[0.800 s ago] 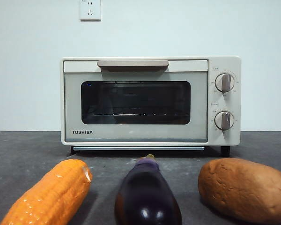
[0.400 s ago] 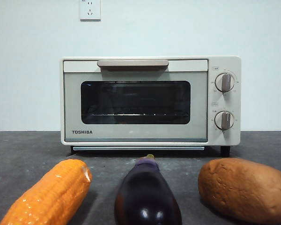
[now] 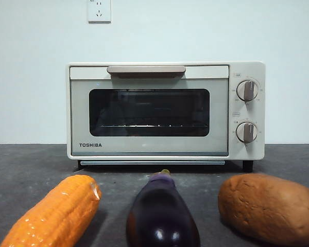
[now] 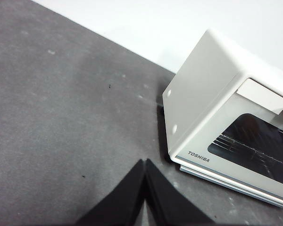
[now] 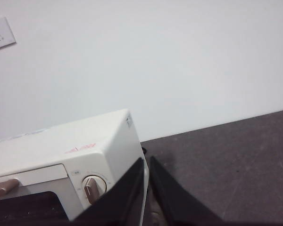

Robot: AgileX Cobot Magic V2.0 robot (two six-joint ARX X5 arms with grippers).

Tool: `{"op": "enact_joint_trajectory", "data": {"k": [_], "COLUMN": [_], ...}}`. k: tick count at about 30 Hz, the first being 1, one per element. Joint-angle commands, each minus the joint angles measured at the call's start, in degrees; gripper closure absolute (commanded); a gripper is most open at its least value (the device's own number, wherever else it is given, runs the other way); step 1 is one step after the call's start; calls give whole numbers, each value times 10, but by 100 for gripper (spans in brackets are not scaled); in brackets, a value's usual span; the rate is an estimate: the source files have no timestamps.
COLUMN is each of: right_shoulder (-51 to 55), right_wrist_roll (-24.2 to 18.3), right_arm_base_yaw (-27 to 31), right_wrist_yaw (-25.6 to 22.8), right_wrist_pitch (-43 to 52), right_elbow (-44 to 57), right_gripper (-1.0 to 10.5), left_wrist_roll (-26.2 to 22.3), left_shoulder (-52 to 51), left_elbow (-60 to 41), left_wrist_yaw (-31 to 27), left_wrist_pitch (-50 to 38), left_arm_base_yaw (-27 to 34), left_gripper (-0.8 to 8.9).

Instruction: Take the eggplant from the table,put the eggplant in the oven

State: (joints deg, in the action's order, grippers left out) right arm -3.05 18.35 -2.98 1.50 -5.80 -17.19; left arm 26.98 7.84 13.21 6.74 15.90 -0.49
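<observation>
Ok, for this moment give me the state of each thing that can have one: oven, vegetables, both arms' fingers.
oven: door shut, rack inside bare as far as the glass shows.
eggplant: lying on the table, stem tip toward the oven, untouched.
corn: lying on the table, untouched.
brown lump: resting on the table, untouched.
left gripper: fingers shut, holding nothing.
right gripper: fingers shut, holding nothing.
</observation>
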Motion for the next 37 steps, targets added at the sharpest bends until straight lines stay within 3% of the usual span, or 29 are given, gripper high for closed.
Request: {"op": "enact_joint_trajectory", "data": {"k": [1, 7, 15, 21, 26, 30, 34, 37], "right_shoulder": [-26, -99, -208, -284, -339, -371, -395, -411], "right_wrist_roll": [7, 5, -28, -31, -7, 7, 44, 80], "right_arm_base_yaw": [0, 0, -2, -3, -18, -54, -101, -141], "right_wrist_yaw": [0, 10, 116, 278, 418, 440, 460, 439], "right_wrist_pitch": [-34, -136, -257, -322, -353, -355, -312, -275], "right_elbow": [-43, -135, -237, -279, -279, -279, -279, -279], "right_gripper": [943, 943, 943, 892, 668, 542, 532, 532], "left_wrist_roll": [-2, -13, -66, -90, -96, -97, -97, -97], "left_shoulder": [33, 130, 261, 335, 368, 380, 384, 384], "left_elbow": [36, 111, 228, 294, 315, 316, 316, 316], "left_wrist_yaw": [18, 72, 139, 176, 179, 179, 178, 178], "left_wrist_pitch": [0, 0, 48, 83, 83, 82, 82, 82], "left_arm_base_yaw": [1, 1, 0, -18, -52, -79, -102, -117], "left_gripper": [807, 807, 807, 807, 807, 807, 807, 807]}}
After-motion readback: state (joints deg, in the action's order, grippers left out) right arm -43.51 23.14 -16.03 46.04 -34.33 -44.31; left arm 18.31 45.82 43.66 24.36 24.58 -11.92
